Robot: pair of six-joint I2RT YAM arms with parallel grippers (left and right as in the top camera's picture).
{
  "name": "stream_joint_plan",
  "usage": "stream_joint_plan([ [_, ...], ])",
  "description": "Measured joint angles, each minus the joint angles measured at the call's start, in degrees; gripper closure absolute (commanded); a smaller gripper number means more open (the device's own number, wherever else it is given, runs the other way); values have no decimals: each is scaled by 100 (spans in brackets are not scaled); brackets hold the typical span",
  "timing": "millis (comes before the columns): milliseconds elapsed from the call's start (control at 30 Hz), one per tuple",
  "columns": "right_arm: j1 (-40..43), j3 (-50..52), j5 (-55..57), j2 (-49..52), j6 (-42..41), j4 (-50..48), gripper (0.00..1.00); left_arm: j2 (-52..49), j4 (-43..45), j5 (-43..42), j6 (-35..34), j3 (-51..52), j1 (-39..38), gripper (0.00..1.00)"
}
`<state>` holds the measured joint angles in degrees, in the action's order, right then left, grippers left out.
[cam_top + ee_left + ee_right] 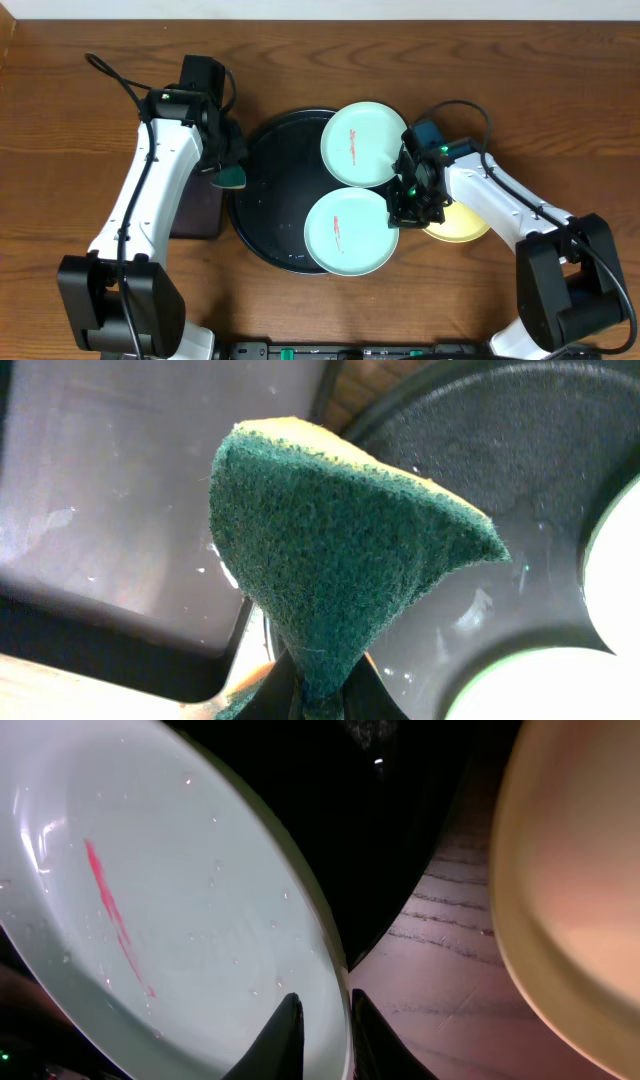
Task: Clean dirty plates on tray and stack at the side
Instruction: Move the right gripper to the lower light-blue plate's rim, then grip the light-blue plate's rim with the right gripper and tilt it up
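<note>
The round black tray [272,195] holds two light blue-green plates with red smears, one far [365,143] and one near [350,232]. The pale yellow plate [460,222] lies on the table to the right of the tray. My right gripper [398,210] is closing on the right rim of the near plate [180,900]; the right wrist view shows its fingers [325,1020] on either side of the rim, with the yellow plate [570,890] to the right. My left gripper [232,172] is shut on a green and yellow sponge [330,530] over the tray's left rim [480,450].
A smaller rectangular black tray [195,212] lies to the left of the round tray, under my left arm; it also shows in the left wrist view [130,480]. Bare wooden table [90,160] surrounds the trays.
</note>
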<state>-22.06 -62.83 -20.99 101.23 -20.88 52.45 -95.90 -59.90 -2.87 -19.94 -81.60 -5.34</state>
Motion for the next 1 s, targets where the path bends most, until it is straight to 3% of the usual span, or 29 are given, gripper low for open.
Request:
stream_joint_plan([
  [300, -212, 2, 85, 0, -136, 2, 87, 0, -17, -275, 227, 0, 0, 92],
  [467, -260, 2, 223, 0, -210, 0, 99, 0, -17, -284, 243, 0, 0, 93],
  [1000, -260, -7, 136, -2, -258, -28, 99, 0, -7, -304, 243, 0, 0, 93],
])
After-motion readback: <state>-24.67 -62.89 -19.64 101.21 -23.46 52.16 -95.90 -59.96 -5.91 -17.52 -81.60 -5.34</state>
